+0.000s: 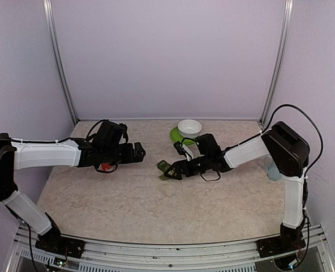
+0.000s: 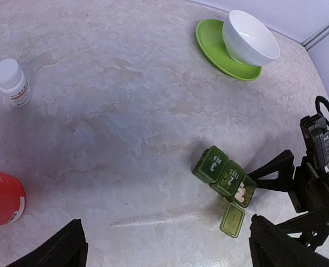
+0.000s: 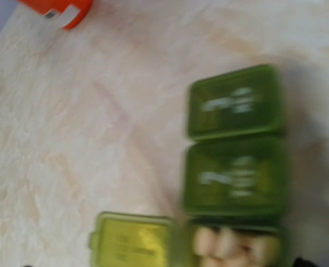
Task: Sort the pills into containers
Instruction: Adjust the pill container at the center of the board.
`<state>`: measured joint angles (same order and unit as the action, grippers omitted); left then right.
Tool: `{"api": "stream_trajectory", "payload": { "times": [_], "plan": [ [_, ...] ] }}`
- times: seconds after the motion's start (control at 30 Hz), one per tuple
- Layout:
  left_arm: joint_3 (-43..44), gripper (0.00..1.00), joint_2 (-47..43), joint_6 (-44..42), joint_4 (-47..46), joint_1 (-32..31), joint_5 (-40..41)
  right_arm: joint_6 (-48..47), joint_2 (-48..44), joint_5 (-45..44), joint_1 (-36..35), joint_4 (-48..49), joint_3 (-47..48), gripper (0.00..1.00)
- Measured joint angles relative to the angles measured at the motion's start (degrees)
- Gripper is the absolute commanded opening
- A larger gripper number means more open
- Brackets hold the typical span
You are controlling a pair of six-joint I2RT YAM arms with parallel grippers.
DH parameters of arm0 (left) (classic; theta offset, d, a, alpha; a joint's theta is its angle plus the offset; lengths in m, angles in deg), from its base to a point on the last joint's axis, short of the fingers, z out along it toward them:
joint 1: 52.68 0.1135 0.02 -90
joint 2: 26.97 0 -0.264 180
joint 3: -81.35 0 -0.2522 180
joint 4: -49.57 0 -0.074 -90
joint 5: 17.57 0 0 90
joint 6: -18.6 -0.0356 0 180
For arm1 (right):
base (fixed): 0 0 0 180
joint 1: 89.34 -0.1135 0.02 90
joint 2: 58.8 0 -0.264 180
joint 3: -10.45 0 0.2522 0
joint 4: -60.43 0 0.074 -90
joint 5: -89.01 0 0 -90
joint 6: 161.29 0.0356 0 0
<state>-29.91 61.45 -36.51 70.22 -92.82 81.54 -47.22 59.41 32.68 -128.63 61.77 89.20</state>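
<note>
The containers (image 2: 224, 174) are a dark green strip of three joined compartments lying mid-table, also seen as containers (image 1: 165, 168) from above. Two lids are down. The end compartment's lid (image 2: 232, 219) is flipped open, and white pills (image 2: 241, 194) lie inside it. The blurred right wrist view shows the containers (image 3: 237, 150) close up with the pills (image 3: 231, 245) at the bottom. My right gripper (image 2: 262, 201) is open, its fingers spread at the strip's open end. My left gripper (image 2: 167, 253) hovers open to the left, with nothing between its fingers.
A white bowl (image 2: 250, 39) sits on a green plate (image 2: 209, 41) at the back. A red bottle (image 2: 0, 197) stands under my left arm and a small white bottle (image 2: 11, 82) beyond it. A pale blue object (image 1: 274, 170) stands by the right arm.
</note>
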Motion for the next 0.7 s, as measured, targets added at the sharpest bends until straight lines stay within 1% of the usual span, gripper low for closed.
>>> {"api": "stream_trajectory", "payload": {
  "times": [0.4, 0.7],
  "plan": [
    [-1.7, 0.99, -0.8, 0.9, -0.1, 0.9, 0.2, -0.6, 1.2, 1.7, -5.6, -0.4, 1.7, 1.00],
    [-2.6, 0.99, -2.4, 1.0, -0.4, 1.6, 0.6, -0.9, 5.8, 2.9, -7.8, -0.3, 7.9, 1.00]
  ]
}}
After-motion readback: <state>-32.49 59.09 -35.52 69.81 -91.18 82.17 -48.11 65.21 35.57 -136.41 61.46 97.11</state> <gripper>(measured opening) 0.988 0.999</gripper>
